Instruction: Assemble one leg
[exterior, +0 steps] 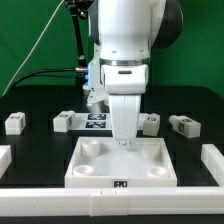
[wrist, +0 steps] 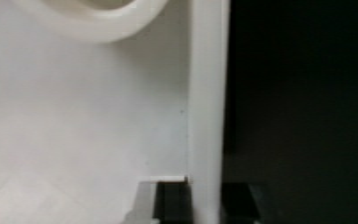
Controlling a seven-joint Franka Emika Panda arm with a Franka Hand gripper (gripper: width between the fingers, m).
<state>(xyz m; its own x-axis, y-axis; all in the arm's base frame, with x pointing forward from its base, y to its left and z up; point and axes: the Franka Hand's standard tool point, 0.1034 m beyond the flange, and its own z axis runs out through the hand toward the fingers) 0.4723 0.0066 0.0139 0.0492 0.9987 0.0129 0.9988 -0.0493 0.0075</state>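
Observation:
The large white tray [exterior: 120,165] lies at the front middle of the table. My gripper [exterior: 123,140] points straight down at the tray's far wall. In the wrist view my gripper [wrist: 208,203] has one dark finger [wrist: 172,205] inside the tray wall [wrist: 208,100] and the other outside it, pressed close on both sides. A round corner socket [wrist: 96,15] shows on the tray floor. Small white legs lie on the black table: one at the far left [exterior: 14,122], one left of the arm [exterior: 66,121], one right of it [exterior: 150,123] and one further right [exterior: 185,125].
The marker board [exterior: 96,119] lies behind the arm, partly hidden by it. White bars stand at the left edge [exterior: 4,160] and the right edge [exterior: 212,160] of the table. A green backdrop and black cables are behind.

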